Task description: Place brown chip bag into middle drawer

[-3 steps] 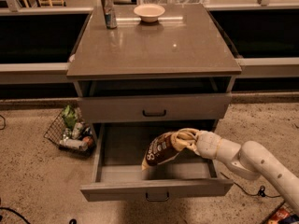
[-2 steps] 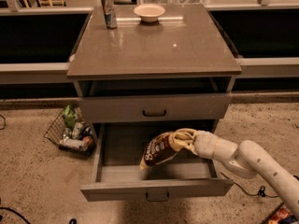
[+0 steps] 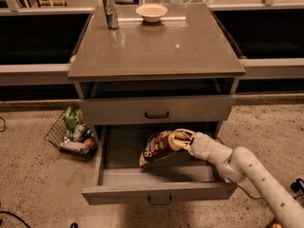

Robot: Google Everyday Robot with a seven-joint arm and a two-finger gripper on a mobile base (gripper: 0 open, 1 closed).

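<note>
The brown chip bag (image 3: 158,147) hangs tilted inside the open middle drawer (image 3: 159,193), its lower end close to the tray floor. My gripper (image 3: 183,139) reaches in from the right and is shut on the bag's right end. The white arm stretches from the lower right corner over the drawer's right wall. The drawer is pulled out far towards the camera, with its small black handle at the front.
Above it a taller-fronted grey drawer (image 3: 156,111) is closed. On the cabinet top (image 3: 190,51) stand a can (image 3: 110,11) and a bowl (image 3: 151,12). A wire basket (image 3: 71,134) of packets and cans sits on the floor at the left. A cable (image 3: 297,185) lies at the right.
The arm has moved the bag slightly left and lower into the drawer. The drawer has not moved.
</note>
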